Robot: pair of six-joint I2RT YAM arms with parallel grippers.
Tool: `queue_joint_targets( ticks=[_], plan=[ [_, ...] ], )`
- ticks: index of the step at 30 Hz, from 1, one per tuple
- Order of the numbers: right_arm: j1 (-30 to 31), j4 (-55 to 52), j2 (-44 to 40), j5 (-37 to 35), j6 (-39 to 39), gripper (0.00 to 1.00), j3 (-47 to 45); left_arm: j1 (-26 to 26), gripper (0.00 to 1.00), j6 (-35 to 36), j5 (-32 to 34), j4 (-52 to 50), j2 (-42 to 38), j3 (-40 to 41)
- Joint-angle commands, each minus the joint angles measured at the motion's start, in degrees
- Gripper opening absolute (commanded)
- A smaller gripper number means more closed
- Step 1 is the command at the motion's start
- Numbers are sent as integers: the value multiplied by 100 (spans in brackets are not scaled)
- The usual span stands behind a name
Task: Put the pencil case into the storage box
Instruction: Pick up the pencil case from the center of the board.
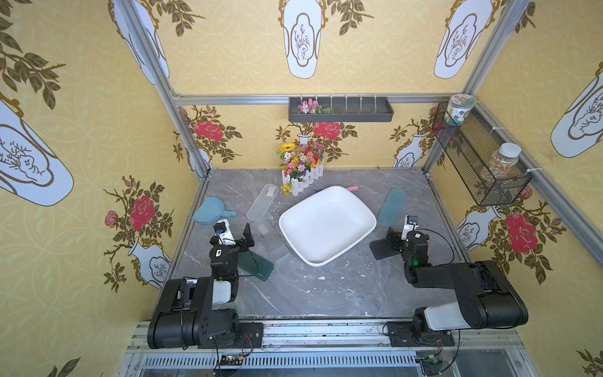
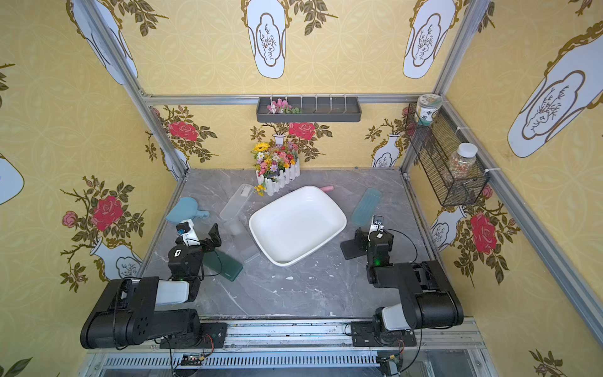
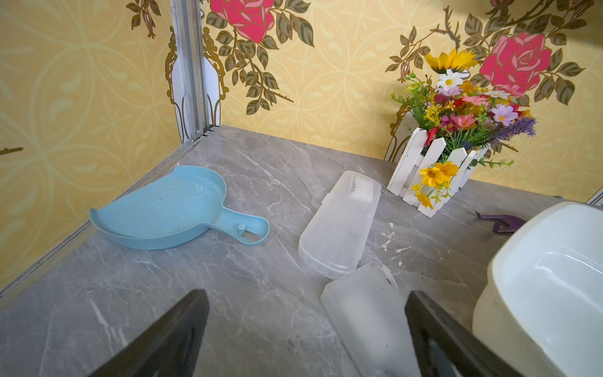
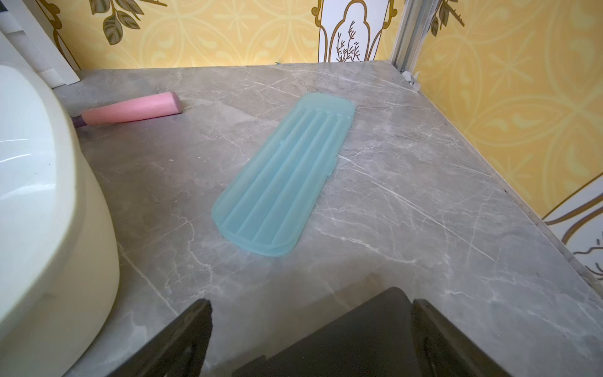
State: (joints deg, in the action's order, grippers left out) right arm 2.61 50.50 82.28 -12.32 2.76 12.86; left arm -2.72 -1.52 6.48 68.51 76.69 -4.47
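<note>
Pink-handled tool (image 1: 352, 188) half hidden behind storage box (image 1: 326, 225).

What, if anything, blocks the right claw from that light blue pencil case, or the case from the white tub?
Nothing visible. Only bare table lies between the open right gripper and the blue pencil case, and between it and the storage box.

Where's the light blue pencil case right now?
In both top views the light blue pencil case lies flat on the table, just right of the white storage box, ahead of the open right pincer.
</note>
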Motion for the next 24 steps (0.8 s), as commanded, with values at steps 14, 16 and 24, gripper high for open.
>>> queue_joint_targets(
  ticks=[14,16,24],
  plan=[
    [-61,110,-1,221,2,97,67,-29,100,-40,210,-38,70,-69],
    [-60,119,-1,221,5,97,67,-44,100,-42,200,-53,74,-70],
    [-78,90,-1,242,5,97,77,-62,100,-18,40,-104,55,-89]
  ],
)
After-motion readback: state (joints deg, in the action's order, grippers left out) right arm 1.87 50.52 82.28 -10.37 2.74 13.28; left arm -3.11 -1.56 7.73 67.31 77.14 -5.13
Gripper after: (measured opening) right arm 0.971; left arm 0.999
